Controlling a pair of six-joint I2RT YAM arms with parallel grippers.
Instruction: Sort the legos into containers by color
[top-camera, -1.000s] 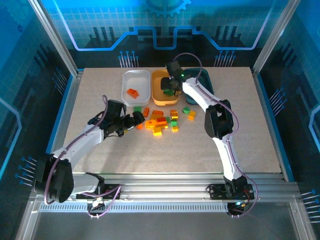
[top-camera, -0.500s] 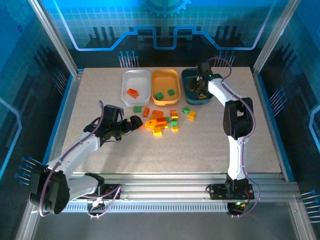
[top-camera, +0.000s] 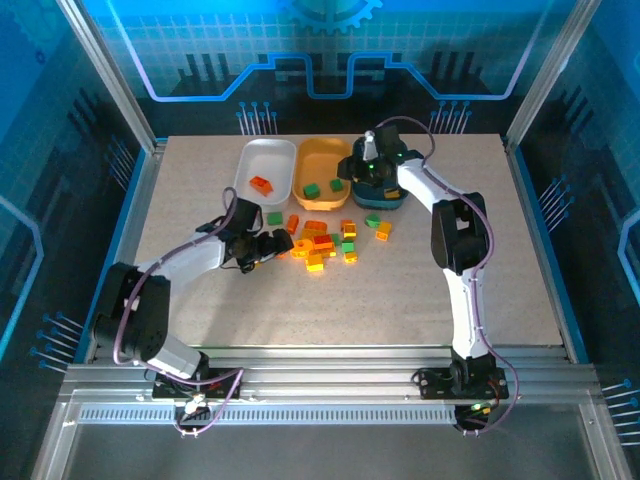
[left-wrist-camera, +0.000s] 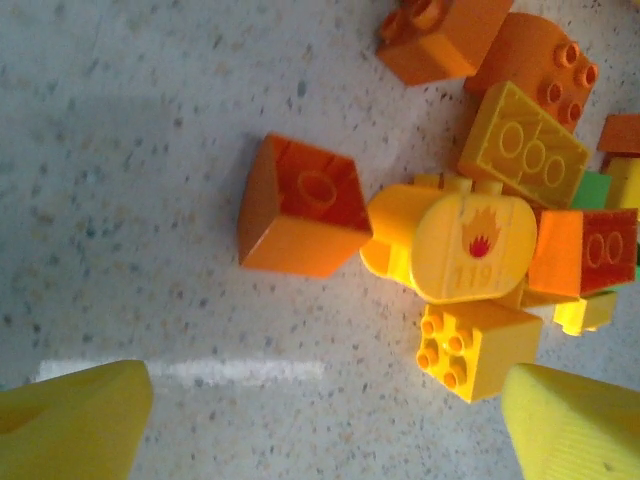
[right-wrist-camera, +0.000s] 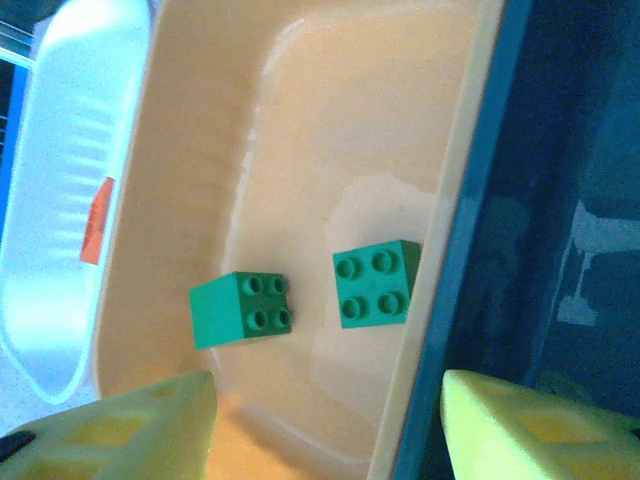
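Observation:
Loose legos (top-camera: 325, 240) in orange-red, yellow and green lie in a pile at mid-table. My left gripper (top-camera: 268, 246) is low at the pile's left edge, open and empty (left-wrist-camera: 325, 405). Just ahead of it are an orange-red brick (left-wrist-camera: 300, 205), a round yellow piece with a flame print (left-wrist-camera: 470, 245) and a small yellow brick (left-wrist-camera: 475, 345). The containers stand at the back: white tray (top-camera: 272, 158), orange-yellow tray (top-camera: 322, 160), dark teal tray (top-camera: 392, 200). My right gripper (top-camera: 362, 170) hovers open and empty (right-wrist-camera: 325, 410) over the rim between the orange-yellow tray (right-wrist-camera: 330, 120) and the teal tray (right-wrist-camera: 560, 200).
Two green bricks (right-wrist-camera: 242, 308) (right-wrist-camera: 375, 283) lie in the orange-yellow tray. One orange-red brick (top-camera: 261, 184) lies in the white tray (right-wrist-camera: 60, 200). My right arm covers much of the teal tray. Bare tabletop (top-camera: 400, 290) stretches in front of the pile and to both sides.
My right gripper has swung from above the teal tray leftwards to the rim shared with the orange-yellow tray. My left gripper has come down lower beside the pile.

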